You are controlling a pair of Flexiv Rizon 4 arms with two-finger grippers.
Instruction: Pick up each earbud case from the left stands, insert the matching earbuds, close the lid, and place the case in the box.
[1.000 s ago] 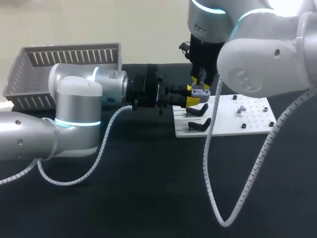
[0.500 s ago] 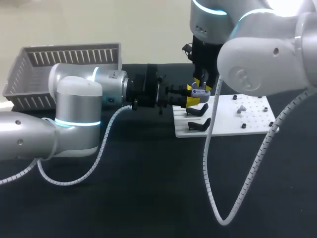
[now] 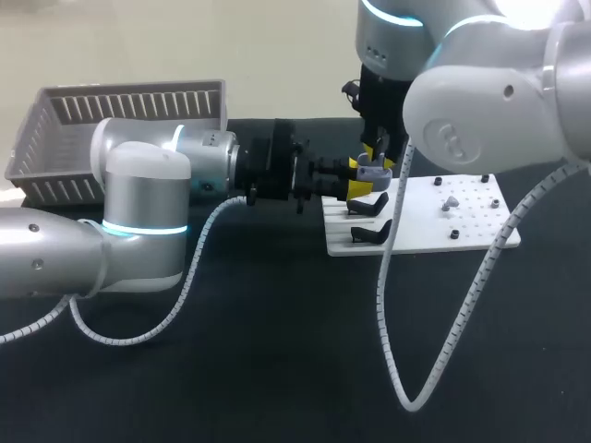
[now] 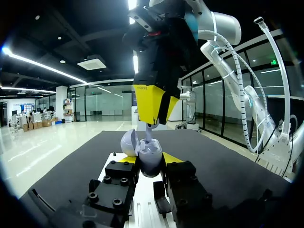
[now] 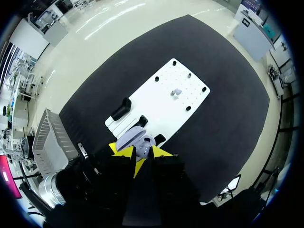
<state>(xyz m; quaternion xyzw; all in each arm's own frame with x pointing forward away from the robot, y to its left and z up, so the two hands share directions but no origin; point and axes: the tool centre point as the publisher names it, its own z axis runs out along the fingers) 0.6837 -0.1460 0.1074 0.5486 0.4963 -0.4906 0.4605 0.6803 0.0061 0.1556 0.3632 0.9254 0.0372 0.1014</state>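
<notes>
A lavender earbud case [image 4: 151,160] with its lid [image 4: 128,142] tipped open sits between the yellow fingers of my left gripper [image 4: 149,162], which is shut on it just above the white board's [image 3: 462,217] left end. My right gripper [image 4: 159,118] hangs straight over the case, shut on a lavender earbud [image 4: 149,135] whose end reaches down into the case. In the head view the case [image 3: 371,170] shows under the right gripper [image 3: 377,155], with the left gripper [image 3: 360,189] coming in from the left. A second earbud [image 3: 450,200] rests on the board's peg area.
Two black stands [image 3: 374,205] [image 3: 369,233] stand on the board's left part, right below the held case. A grey slatted basket [image 3: 55,138] sits at the back left behind my left arm. The right arm's white cable [image 3: 434,360] loops down over the dark mat.
The right arm's upper body and its cable have shifted slightly. Both grippers, the case and the earbud stay almost where they were.
</notes>
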